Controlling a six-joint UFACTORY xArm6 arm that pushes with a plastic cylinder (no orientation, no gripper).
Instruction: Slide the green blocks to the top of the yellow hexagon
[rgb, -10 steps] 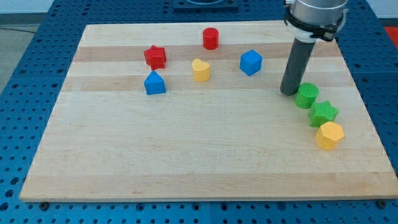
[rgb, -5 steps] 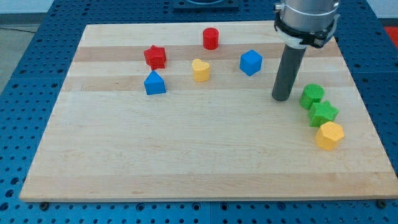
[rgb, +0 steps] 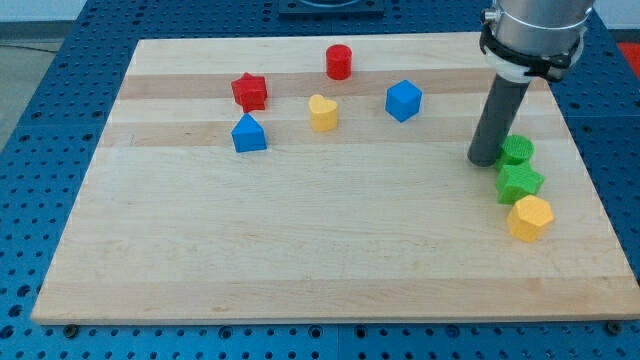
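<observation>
The yellow hexagon (rgb: 530, 217) lies near the board's right edge. A green star (rgb: 520, 182) sits just above it, touching it. A green cylinder (rgb: 517, 151) sits above the star, close against it. My tip (rgb: 485, 161) stands on the board at the cylinder's left side, touching it or nearly so. The three blocks form a short column running up from the hexagon.
A blue cube (rgb: 403, 100), yellow heart (rgb: 322, 113), red cylinder (rgb: 339, 62), red star (rgb: 249, 91) and blue triangular block (rgb: 248, 133) lie in the upper middle of the wooden board (rgb: 300, 250). The board's right edge is close to the green blocks.
My tip swung left away from the green cylinder, then came back right against it. The cylinder has shifted right and slightly up, now lined up above the green star.
</observation>
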